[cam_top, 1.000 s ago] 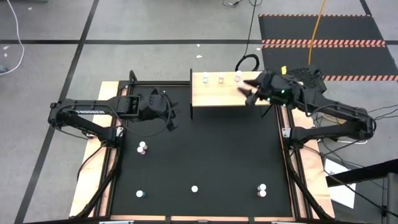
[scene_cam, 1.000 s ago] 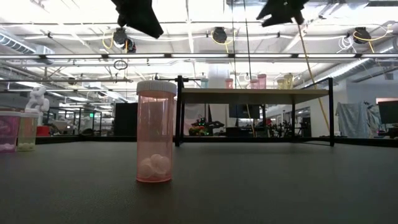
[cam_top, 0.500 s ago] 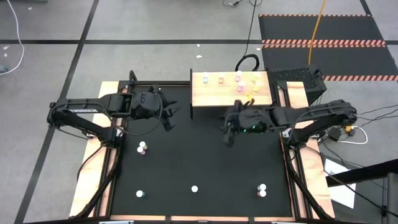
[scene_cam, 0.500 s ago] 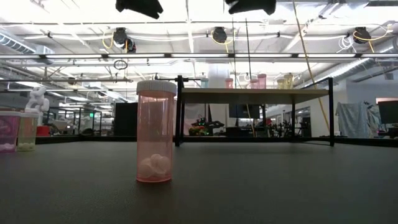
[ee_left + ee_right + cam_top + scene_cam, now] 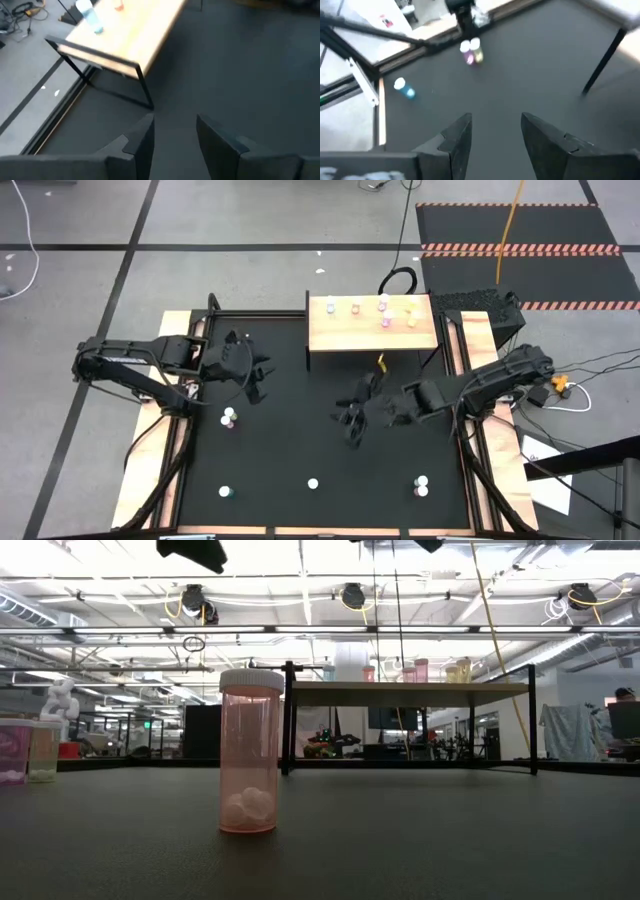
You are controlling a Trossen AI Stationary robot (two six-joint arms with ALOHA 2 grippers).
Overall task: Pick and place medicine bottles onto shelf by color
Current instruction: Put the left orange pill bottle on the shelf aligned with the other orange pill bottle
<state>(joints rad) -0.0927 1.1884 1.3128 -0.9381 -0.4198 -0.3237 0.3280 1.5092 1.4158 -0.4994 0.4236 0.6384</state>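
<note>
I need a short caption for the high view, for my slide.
Six medicine bottles stand on the shelf; both hands, left hand and right hand, hang open over the table.

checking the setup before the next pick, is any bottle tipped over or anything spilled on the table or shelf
Nothing stands out. The bottles on the shelf and those on the black table show caps up, and the pink bottle in the low view stands upright and capped. No spill shows.

black square tabletop (image 5: 320,450) edged by pale wooden strips (image 5: 150,470), set on grey floor marked with dark tape lines (image 5: 140,220). black rubber mat with red-striped edges (image 5: 520,225) beyond, crossed by an orange cable (image 5: 512,210). bright ceiling lights and pipes (image 5: 330,600) overhead in the room behind.
</note>
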